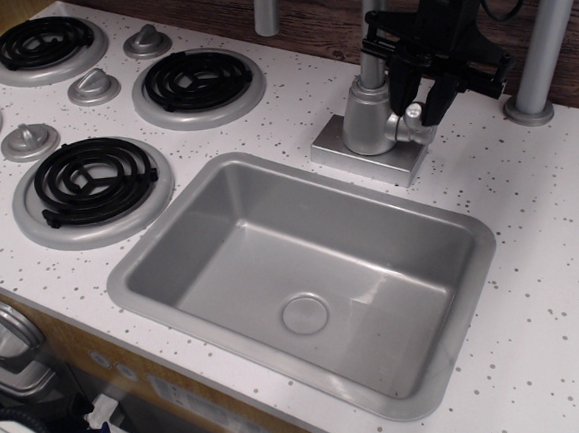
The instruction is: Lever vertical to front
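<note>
Lower centre of frame: rectangular matte grey sink basin [172, 248], nothing in it; behind it, upper centre-right, cylindrical silver tap body [367, 113] on a square base; small silver-grey paddle lever, tipped forward, mostly hidden, only its round stub [412, 119] visible; black gripper [422, 94] straddles the blade, jaws spread either side, contact uncertain. Judgement: seat low on the blade, close evenly, sweep forward in an arc about the stub; avoid the spout.

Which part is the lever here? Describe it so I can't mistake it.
Behind the silver rectangular sink basin stands the grey faucet body. The lever, a small matte silver-grey handle, sticks out of its right side between the black gripper fingers, unlike the round stove knobs far left.
</note>
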Robot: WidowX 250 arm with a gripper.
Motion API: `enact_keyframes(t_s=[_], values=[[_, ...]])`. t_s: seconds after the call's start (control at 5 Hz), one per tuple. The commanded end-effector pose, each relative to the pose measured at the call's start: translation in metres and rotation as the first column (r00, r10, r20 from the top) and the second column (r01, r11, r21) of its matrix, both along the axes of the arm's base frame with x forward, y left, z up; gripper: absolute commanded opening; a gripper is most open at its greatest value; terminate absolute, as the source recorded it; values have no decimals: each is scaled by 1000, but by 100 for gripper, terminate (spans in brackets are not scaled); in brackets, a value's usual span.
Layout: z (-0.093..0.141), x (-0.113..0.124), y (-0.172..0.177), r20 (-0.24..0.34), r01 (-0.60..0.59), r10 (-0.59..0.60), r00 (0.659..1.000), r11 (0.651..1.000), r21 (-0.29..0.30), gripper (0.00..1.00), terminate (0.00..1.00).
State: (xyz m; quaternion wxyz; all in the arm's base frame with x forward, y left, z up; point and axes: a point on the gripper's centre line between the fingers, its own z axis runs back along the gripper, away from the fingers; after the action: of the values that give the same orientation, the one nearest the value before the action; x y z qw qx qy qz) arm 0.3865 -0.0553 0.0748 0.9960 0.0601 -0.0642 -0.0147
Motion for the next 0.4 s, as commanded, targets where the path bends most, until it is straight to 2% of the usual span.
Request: enact_keyframes(t_s=[0.0, 0.2], values=[[8, -1, 5, 51, -14, 17, 999, 998, -58, 0, 0], [-2, -2, 7, 56, -16, 21, 998, 997, -82, 0, 0]])
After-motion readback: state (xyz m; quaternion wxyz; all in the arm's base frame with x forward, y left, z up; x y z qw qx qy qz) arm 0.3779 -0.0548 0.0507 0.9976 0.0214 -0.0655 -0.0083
